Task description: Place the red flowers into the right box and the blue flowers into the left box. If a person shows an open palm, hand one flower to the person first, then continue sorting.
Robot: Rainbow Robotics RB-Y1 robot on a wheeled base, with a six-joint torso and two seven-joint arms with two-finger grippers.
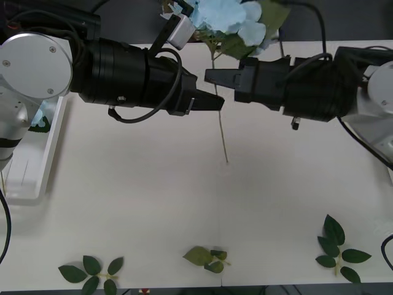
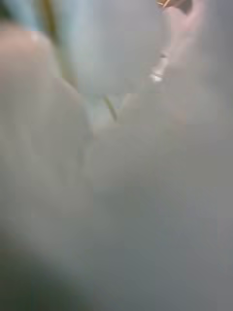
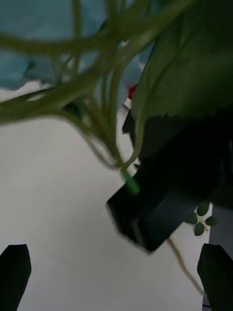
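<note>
While the loose green plastic leaf sprigs (image 1: 206, 258) lie along the table's near edge at my six o'clock, apart from the job, the work hangs farther out. A thin pale stem (image 1: 224, 138) dangles with its tip near the white tabletop (image 1: 153, 203). Just beyond, my two black claws meet nose to nose.

My left black two-finger gripper (image 1: 212, 103) reaches in from nine o'clock, released. In its wrist view its fingers (image 3: 14, 272) stand wide apart, with nothing between them. My right black two-finger gripper (image 1: 212, 77) comes in from three o'clock and looks clenched on the pale sky-blue fabric hydrangea (image 1: 224, 15), pinching the stem below the big green leaves (image 1: 230, 46). The fluffy head floats at twelve o'clock, off the table.

I judge this a hand-over, since blue belongs in the large shallow white plastic bin with slotted walls (image 1: 31, 166) at my nine o'clock. To do it well, I should:
- bring the open left fingers around the stem just beside the right claw's pinch, not among the leaves
- close squarely across that thin wire — it could slip past the pads
- let the right claw go only once the left holds firmly
- carry the head low over the rim
</note>
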